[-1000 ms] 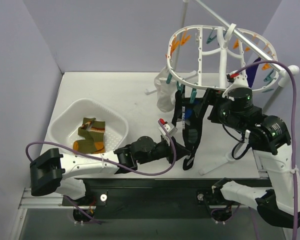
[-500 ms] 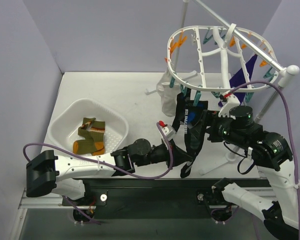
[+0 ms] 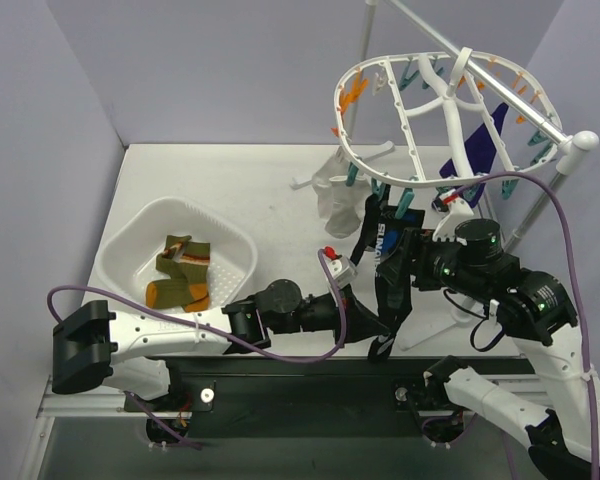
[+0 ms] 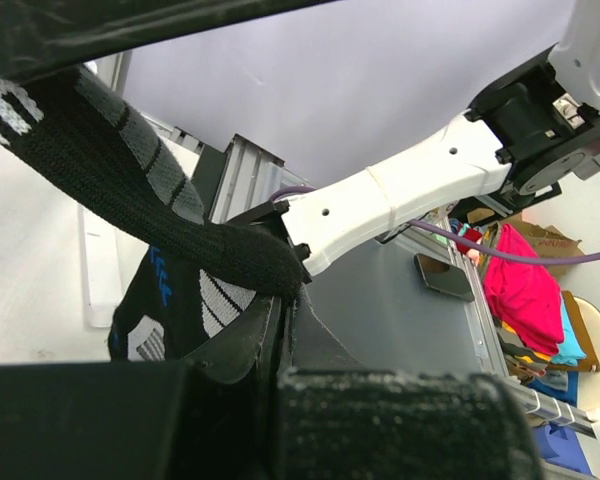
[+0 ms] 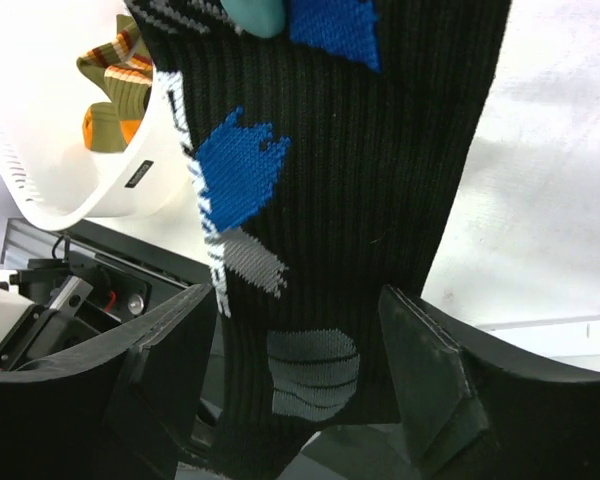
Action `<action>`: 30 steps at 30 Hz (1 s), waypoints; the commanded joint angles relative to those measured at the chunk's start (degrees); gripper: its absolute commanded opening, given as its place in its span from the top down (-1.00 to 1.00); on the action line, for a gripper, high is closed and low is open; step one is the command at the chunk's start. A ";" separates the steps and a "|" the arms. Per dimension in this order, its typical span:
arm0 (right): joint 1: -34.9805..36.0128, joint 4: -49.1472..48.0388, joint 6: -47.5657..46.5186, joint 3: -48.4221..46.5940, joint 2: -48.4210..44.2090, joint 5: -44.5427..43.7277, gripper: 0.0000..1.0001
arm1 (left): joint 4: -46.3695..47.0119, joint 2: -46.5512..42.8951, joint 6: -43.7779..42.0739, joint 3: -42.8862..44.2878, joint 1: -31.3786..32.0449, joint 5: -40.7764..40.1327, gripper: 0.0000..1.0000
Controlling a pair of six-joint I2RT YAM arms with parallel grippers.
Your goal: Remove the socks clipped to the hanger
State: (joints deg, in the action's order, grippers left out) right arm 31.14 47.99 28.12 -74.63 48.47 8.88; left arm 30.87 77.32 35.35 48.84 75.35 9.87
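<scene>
At the near edge of the counter (image 3: 230,180), the left tool (image 3: 368,322) is pressed together on the toe of 1 black sock (image 3: 385,265). Just beyond, the right tool (image 5: 300,380) stands spread astride the same sock, not gripping it. The cuff hangs in a teal clip (image 5: 255,12) under the hanger (image 3: 445,88). Unclipping is in hand. Next, I judge, a firm pull must free the cuff. Farther back hang a white sock (image 3: 335,195) and a purple sock (image 3: 480,150).

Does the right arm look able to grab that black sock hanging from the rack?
Probably yes. The black sock hangs between the right arm's fingers, which stand open on either side of it, and nothing is in the way.
</scene>
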 commanded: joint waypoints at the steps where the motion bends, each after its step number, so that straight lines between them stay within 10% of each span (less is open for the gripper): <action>1: -0.46 -2.02 -0.08 0.28 -0.92 0.61 -0.29 | 4.20 -1.21 -0.11 3.02 0.59 2.61 1.00; 11: -0.55 -3.51 1.59 0.63 -0.83 0.69 0.08 | 2.97 0.02 -0.37 5.47 0.85 3.49 1.00; 16: -0.55 -3.43 0.97 0.36 -0.74 2.45 -0.58 | 1.65 0.29 -1.16 6.53 1.03 3.40 1.00; 21: -0.55 -3.43 0.88 1.42 -0.30 3.07 -0.61 | 1.38 0.81 -0.99 7.67 1.11 3.84 1.00; 30: -0.55 -3.43 1.24 2.73 -1.09 -0.71 -0.08 | 0.59 1.34 -1.34 9.17 1.90 4.37 1.00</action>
State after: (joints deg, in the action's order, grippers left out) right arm 31.05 45.43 29.56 -72.71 47.77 10.68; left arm 30.13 78.72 35.03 54.76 76.42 12.47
